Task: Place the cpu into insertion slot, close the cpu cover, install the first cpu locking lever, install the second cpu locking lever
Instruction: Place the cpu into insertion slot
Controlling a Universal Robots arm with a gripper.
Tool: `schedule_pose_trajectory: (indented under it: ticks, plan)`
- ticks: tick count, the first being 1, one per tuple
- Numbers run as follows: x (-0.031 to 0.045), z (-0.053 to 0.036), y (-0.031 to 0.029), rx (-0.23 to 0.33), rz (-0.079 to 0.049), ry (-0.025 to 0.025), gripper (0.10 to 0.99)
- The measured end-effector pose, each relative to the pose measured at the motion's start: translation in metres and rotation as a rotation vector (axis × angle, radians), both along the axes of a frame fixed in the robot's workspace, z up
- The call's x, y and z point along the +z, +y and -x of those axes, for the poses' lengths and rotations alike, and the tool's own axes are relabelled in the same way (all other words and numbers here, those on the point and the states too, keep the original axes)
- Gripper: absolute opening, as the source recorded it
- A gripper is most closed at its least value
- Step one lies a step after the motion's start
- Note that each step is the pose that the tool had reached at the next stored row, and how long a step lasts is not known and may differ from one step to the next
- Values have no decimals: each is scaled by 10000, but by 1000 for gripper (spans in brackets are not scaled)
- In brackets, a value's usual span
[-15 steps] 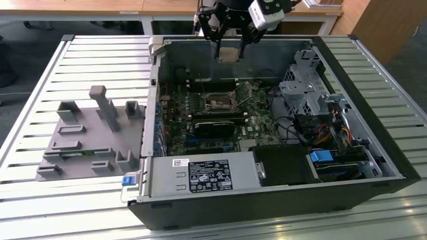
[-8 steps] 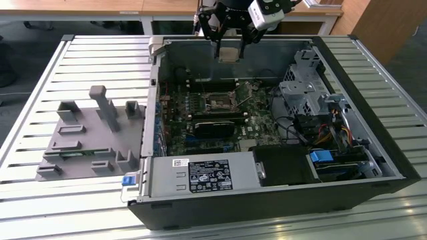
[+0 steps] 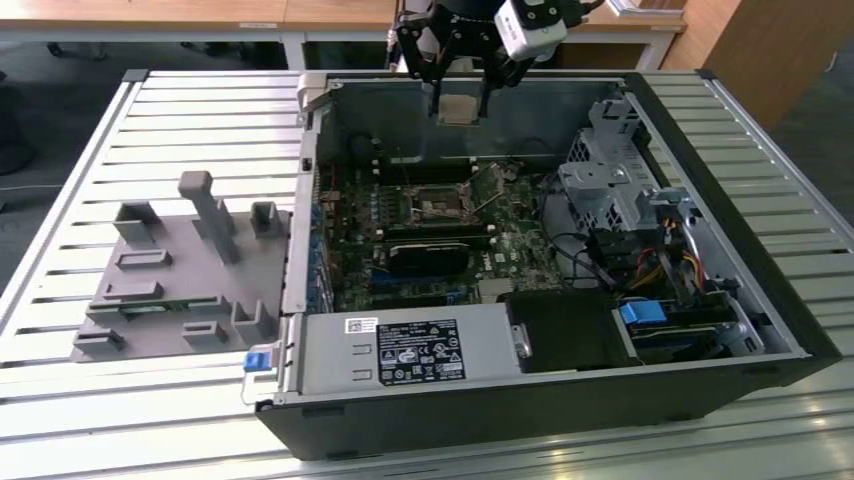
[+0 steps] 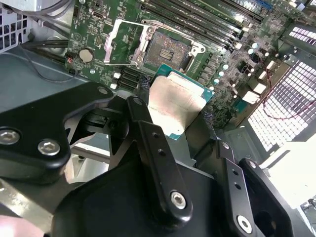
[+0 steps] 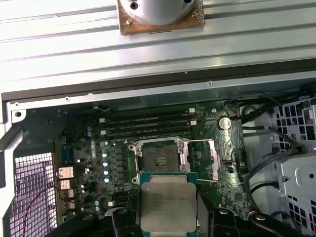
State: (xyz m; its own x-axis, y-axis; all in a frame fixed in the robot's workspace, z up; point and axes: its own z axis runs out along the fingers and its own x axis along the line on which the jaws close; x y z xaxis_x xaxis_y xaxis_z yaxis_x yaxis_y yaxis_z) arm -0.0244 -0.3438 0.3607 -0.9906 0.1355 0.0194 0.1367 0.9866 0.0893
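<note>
In the exterior view the gripper [image 3: 459, 103] hangs over the far side of the open computer case [image 3: 534, 415], its fingers clamped on the cpu [image 3: 459, 110]. The first wrist view adds the bare insertion slot [image 5: 159, 159] below the chip, with the cpu cover [image 5: 211, 160] swung open beside it.

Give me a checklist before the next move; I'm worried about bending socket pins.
1. cpu held between the fingers of the hand: ok.
2. cpu cover swung open beside the socket: ok.
3. Socket bare, nothing lying in it: ok.
4. cpu lowered to the socket: not ok, it hangs well above the green board.
5. cpu orientation matching the socket: cannot tell.
</note>
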Motion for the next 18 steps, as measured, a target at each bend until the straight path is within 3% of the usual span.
schedule_pose_trajectory:
  ticks: [18]
  plan:
    - [0, 2, 0, -515, 1, 0, 541]
